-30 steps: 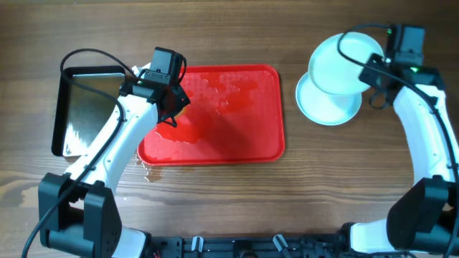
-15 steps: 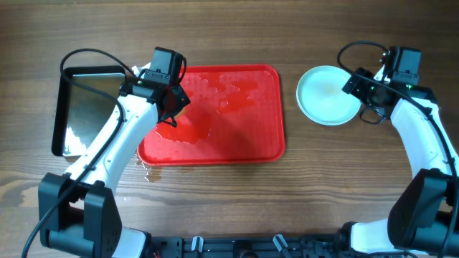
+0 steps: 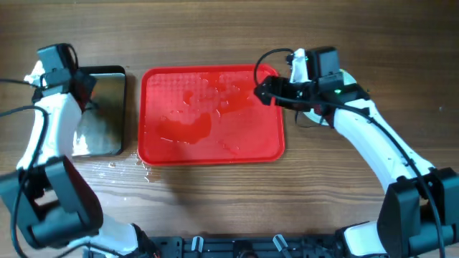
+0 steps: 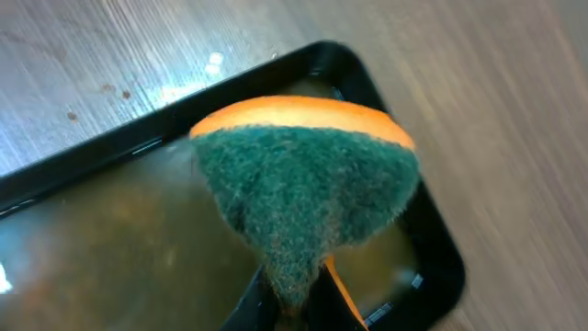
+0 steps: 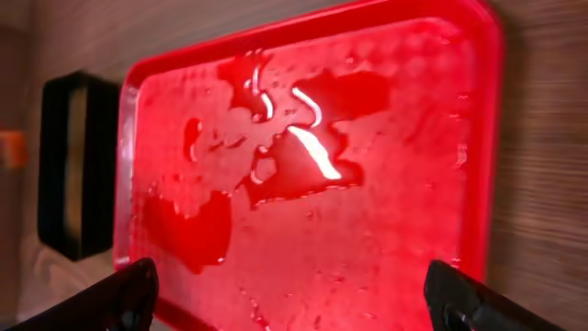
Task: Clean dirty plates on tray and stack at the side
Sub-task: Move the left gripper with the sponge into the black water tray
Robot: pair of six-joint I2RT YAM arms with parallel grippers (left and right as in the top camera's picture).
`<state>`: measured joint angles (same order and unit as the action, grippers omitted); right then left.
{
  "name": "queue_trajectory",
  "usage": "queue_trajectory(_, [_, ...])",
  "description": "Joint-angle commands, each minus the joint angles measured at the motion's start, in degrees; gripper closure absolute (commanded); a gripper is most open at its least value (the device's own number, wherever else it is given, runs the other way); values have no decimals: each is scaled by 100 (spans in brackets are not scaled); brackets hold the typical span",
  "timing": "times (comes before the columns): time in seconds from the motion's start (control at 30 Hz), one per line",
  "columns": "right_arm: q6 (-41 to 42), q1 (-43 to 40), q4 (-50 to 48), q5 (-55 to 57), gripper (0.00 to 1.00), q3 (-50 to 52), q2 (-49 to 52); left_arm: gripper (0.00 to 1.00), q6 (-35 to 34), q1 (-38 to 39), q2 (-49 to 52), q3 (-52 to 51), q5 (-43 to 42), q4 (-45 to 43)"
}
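red tray [image 3: 172,93], one, wet; left fingers [image 4: 246,309] around one sponge [image 4: 303,184], right fingers [image 5: 129,287] wide

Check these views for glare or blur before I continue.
Right wrist: white glare streak on the wet red tray. Left wrist: sponge sharp, wood at right blurred, reflections on the black tray. Overhead: evenly lit, left arm blurred.

L arm: up from near-left corner, runs along left edge, wrist turned inward nr far-left corner. L gripper [image 3: 84,85] pinched tight on sponge [image 4: 303,184]. R arm: from near-right corner, stretched diagonally twd mid far edge. R gripper [image 3: 264,92] points left, fingers spread wide.
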<state>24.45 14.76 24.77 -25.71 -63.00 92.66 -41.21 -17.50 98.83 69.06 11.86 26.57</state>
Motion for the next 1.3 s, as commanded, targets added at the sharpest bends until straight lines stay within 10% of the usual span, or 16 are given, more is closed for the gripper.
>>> queue_trajectory(0.0, [164,103,-24,-46,5,52,-13,73,26,-229,595,-7,-654,-254])
queue_trajectory(0.07, [166,103,-11,-46,5,52,-13,58,52,-295,754,-7,-745,-267])
queue_trajectory(0.43, [164,103,2,-48,4,50,-13,86,503,-304,656,-7,-1147,-892])
queue_trajectory(1.27, [162,103,160,175,4,52,-13,96,501,-481,1137,-7,-675,-201])
